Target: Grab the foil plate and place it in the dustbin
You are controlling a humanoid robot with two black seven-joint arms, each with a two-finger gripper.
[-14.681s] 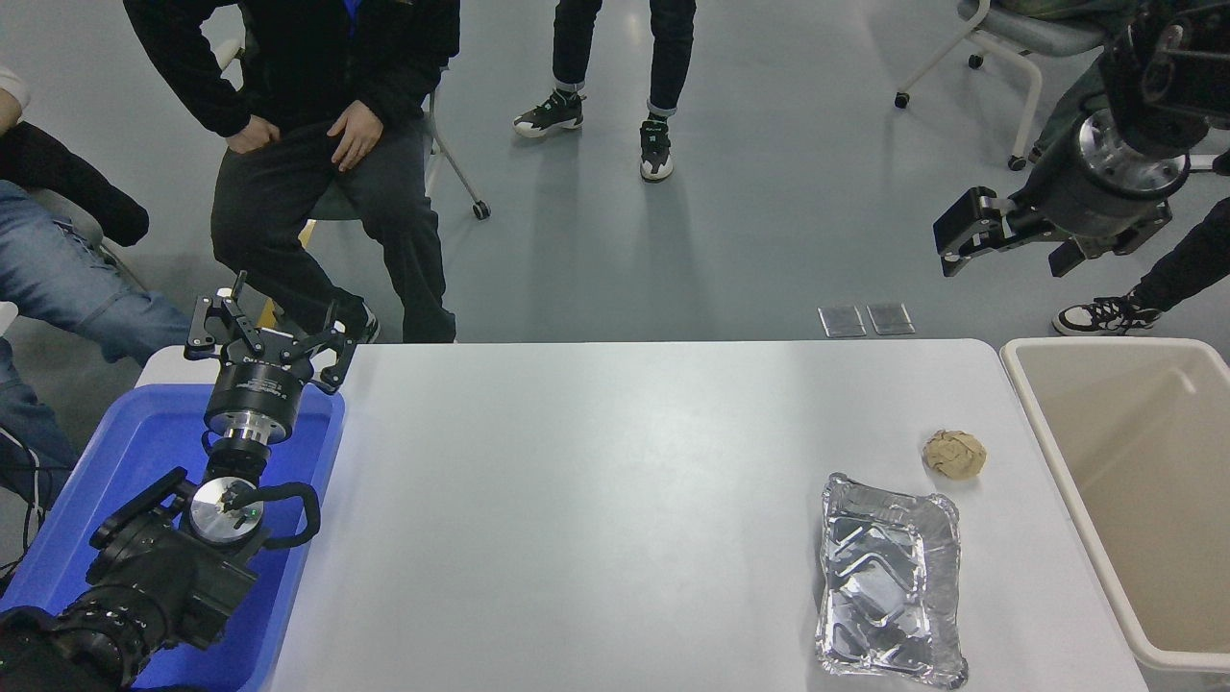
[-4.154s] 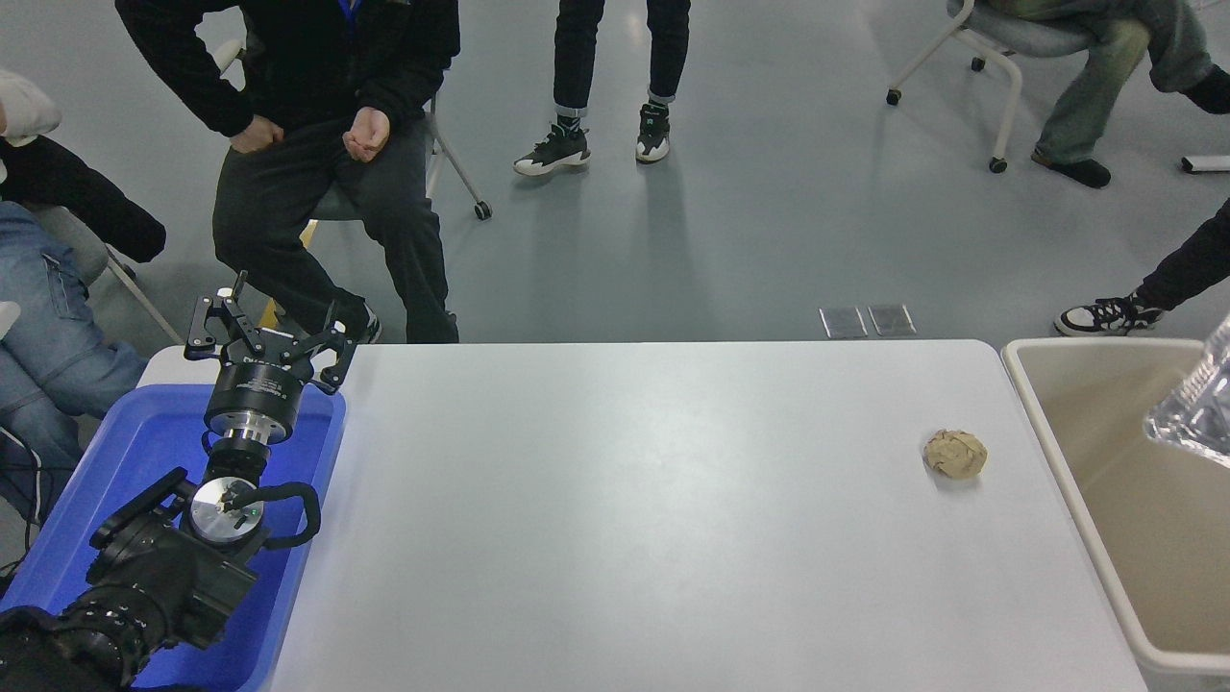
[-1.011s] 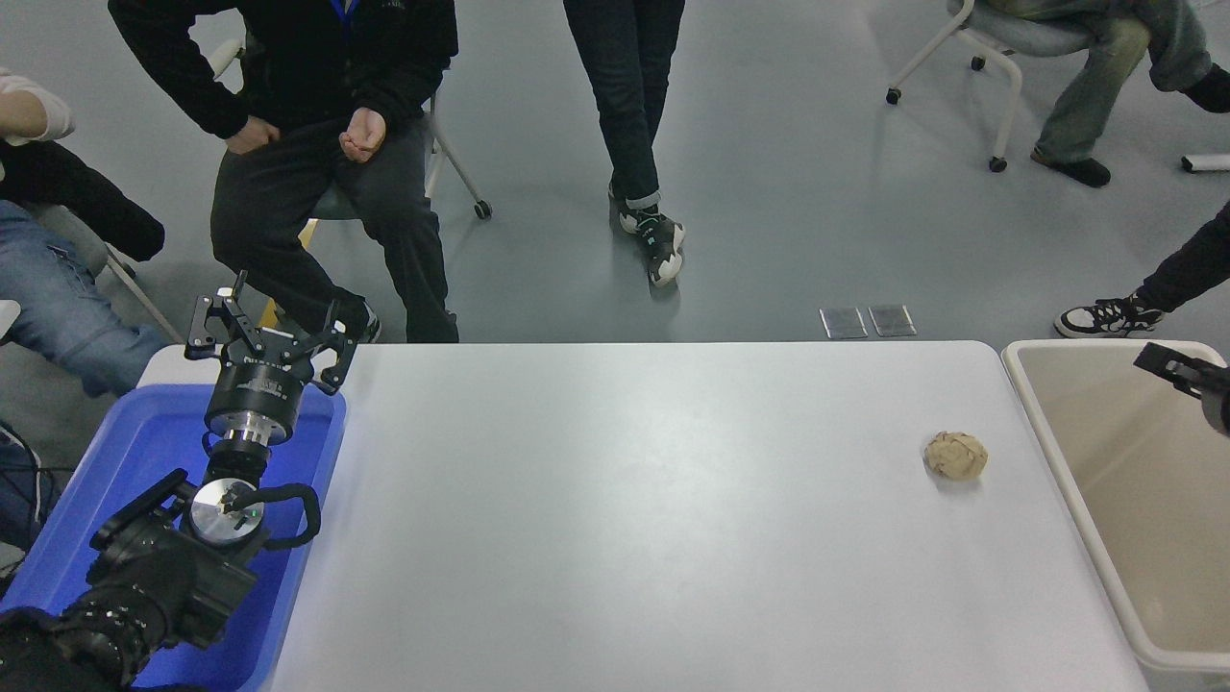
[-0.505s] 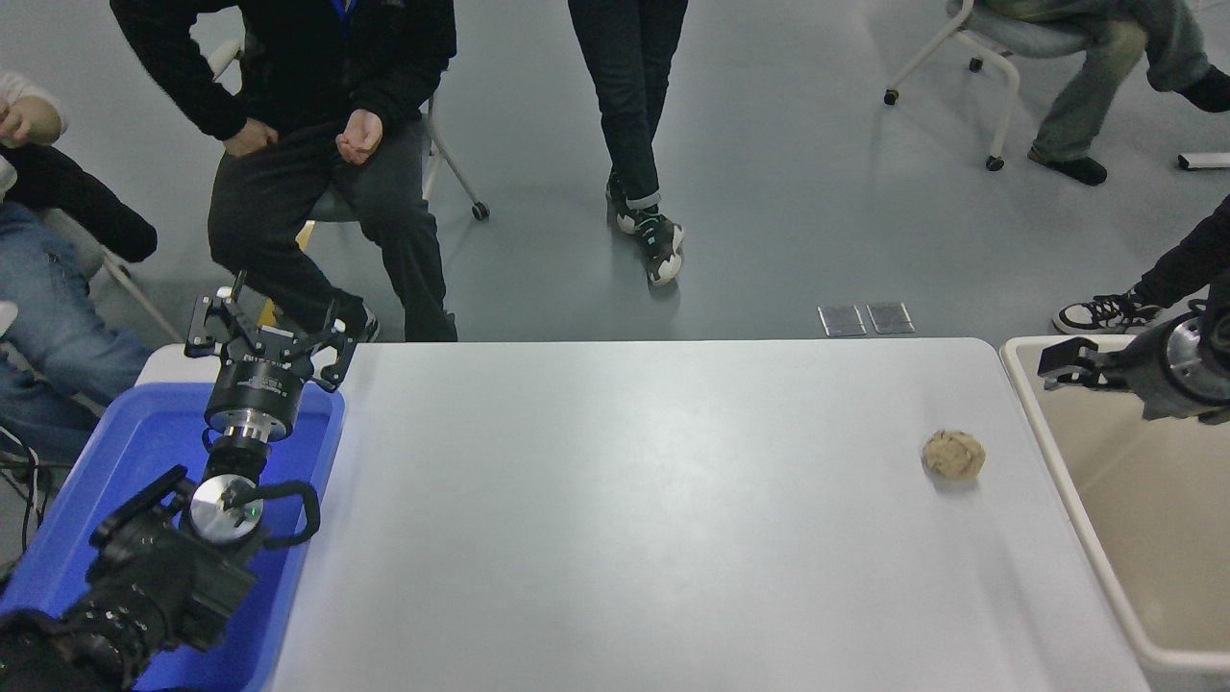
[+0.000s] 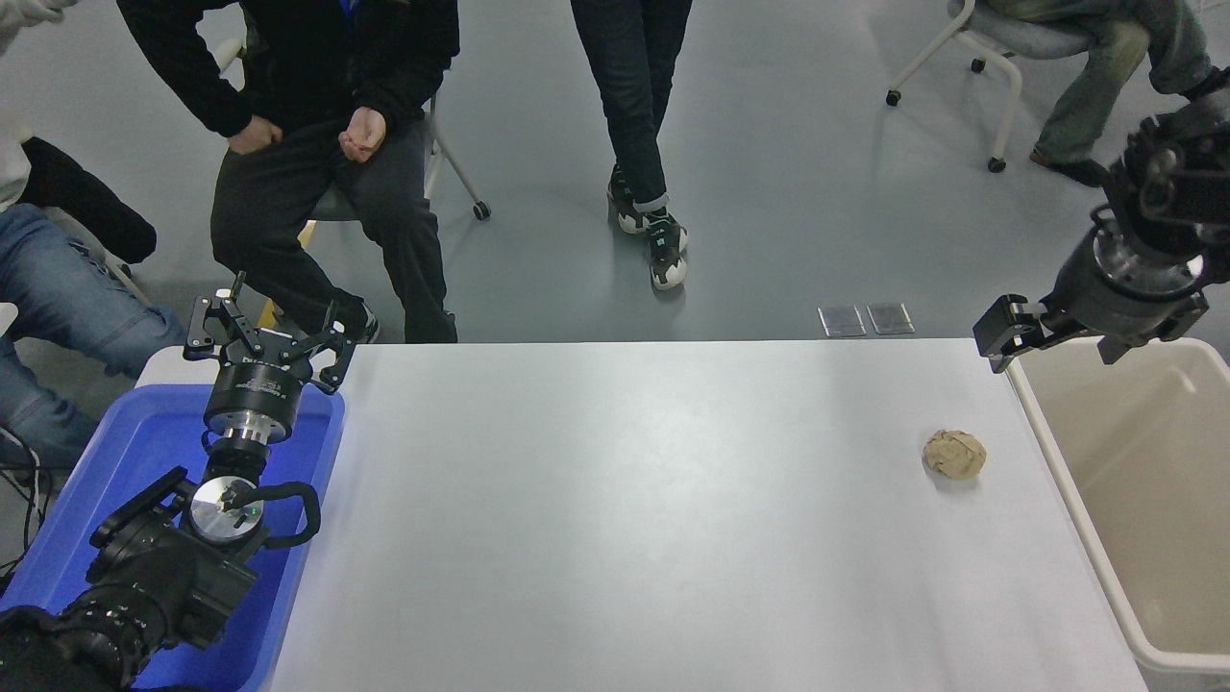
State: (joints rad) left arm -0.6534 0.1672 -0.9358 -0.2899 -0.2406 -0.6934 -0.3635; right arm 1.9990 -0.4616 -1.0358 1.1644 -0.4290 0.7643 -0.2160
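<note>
The foil plate is not in view anywhere on the table or in the visible part of the bin. The beige dustbin [image 5: 1077,519] stands off the table's right edge, and the part of its inside that shows holds nothing. My right gripper [image 5: 1057,341] hangs open and empty above the bin's far left corner, with one finger [image 5: 1002,332] sticking out to the left over the table's far right corner. My left gripper [image 5: 264,336] is parked open above the blue tub at the lower left.
A small crumpled tan paper ball [image 5: 954,454] lies on the white table [image 5: 625,509] near its right side. A blue plastic tub [image 5: 115,452] stands at the left edge. Several people sit or stand beyond the far edge, and a wheeled chair [image 5: 999,48] stands at the top right.
My right arm has come down a little over the bin's far end and moved a little left, with the gripper empty. The left arm has not moved.
</note>
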